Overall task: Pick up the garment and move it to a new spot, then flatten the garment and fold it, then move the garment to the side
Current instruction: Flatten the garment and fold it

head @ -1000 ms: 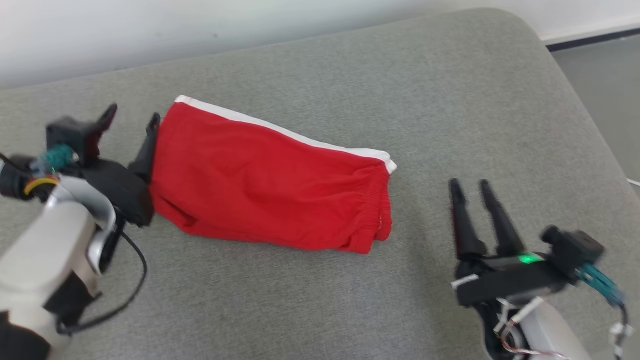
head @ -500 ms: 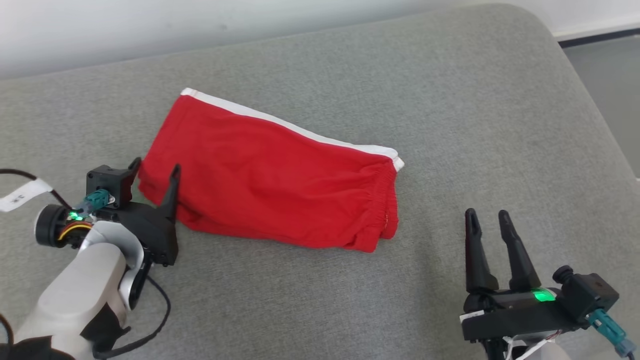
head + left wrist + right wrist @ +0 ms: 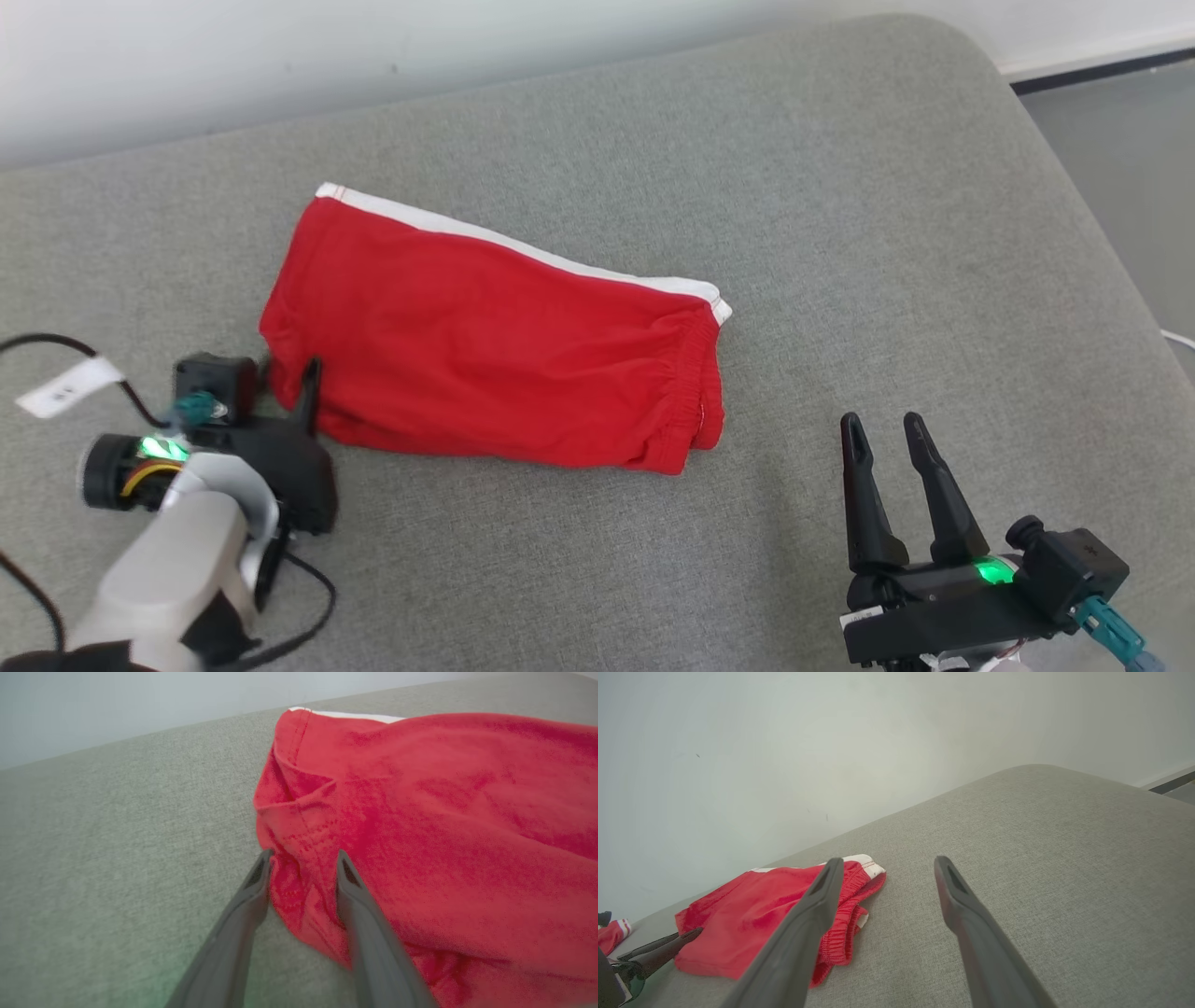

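The jaws of the left gripper straddle a corner of the shorts, spread, not pinching; those of the right gripper stand spread over the cushion.

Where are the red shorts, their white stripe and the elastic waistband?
red shorts (image 3: 485,364), head view, middle of the red cloth
white stripe (image 3: 523,250), head view, midway along the stripe
elastic waistband (image 3: 702,383), head view, gathered right end

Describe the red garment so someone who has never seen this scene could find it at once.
Start from the big grey cushion against the pale wall. Left of its middle lie red shorts. They are the red thing nearer the middle of the grey, with a white stripe along the far edge and a gathered waistband at the right end.
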